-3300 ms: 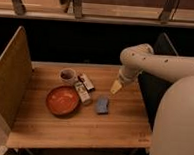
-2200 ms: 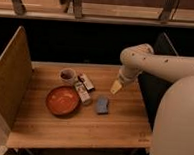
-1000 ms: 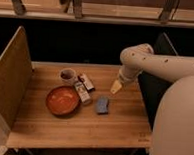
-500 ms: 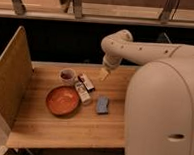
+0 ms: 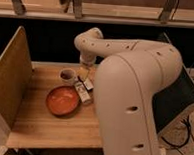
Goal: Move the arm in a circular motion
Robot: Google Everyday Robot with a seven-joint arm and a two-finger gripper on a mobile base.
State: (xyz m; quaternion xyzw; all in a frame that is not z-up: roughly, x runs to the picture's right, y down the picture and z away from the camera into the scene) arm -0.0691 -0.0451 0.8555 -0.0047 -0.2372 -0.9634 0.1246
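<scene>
- Arm: cream-white, thick rounded tubular segments with small dark holes. The nearest segment fills the frame from 3 to 6 o'clock and covers the right part of the table. The arm then runs back toward 12 o'clock, bends at a rounded elbow and turns down over the table's far edge.
- Table: light wooden slat top. The bare boards lie nearest the camera, at 7 o'clock in the frame.
- Side panel: upright tan board along the table's left edge, at 9 o'clock.
- Bowl: shallow, red-orange, upright on the table, just left of the arm's big segment.
- Packet: small and oblong, lying at 3 o'clock of the bowl, next to its rim. A second small packet lies just behind it.
- Cup: small, pale, dark inside, upright at 12 o'clock of the bowl.
- Gripper: narrow, yellowish-tipped, pointing down at 1 o'clock of the bowl, just right of the cup and above the packets. Whether it is spread or closed cannot be told.
- Railing: a wooden ledge with dark posts across the far top.
</scene>
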